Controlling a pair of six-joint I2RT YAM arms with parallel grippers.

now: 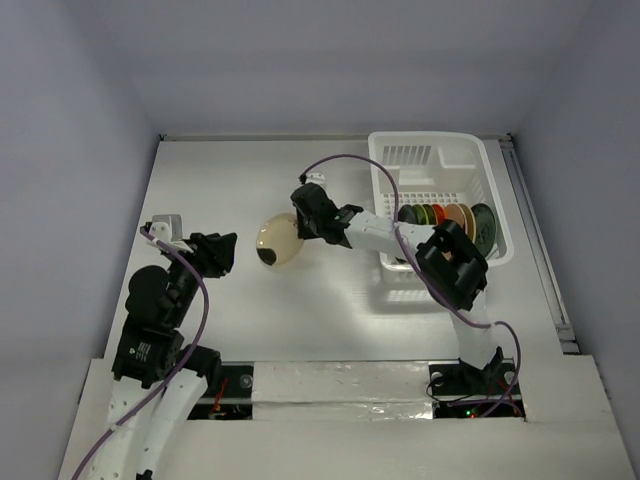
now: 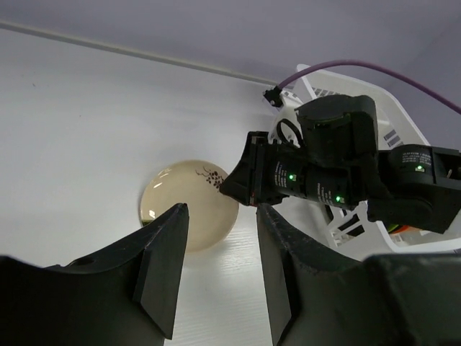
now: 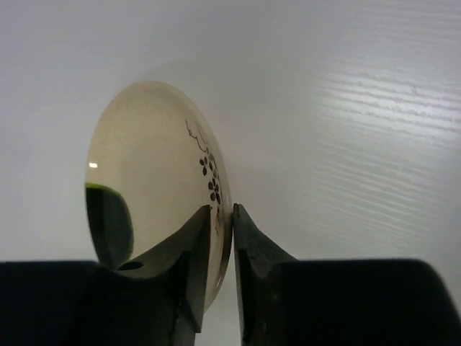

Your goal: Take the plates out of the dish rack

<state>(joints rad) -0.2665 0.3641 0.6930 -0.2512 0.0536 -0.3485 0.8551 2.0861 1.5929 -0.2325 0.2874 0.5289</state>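
Dish rack point(image 1: 425, 157) (white, slotted sides): sat at the far right of the table point(image 1: 200, 180). Carried a row of plates point(image 1: 458, 216) standing on edge in its near half, read left to right as dark, lime green, orange-red, tan and dark green.

Cream plate point(image 3: 151, 209): lay outside the rack, to its left, over open table between the two grippers. Was tilted steeply, with a small dark flower-sprig motif near the rim. Was pinched at the rim by the right gripper point(image 3: 225, 216), jaws narrowed onto it, one finger on each face. Contact of the lower edge with the table: could not be told.

Left gripper point(image 2: 222, 213): hung near the plate, apart from it, jaws half spread with nothing between them.
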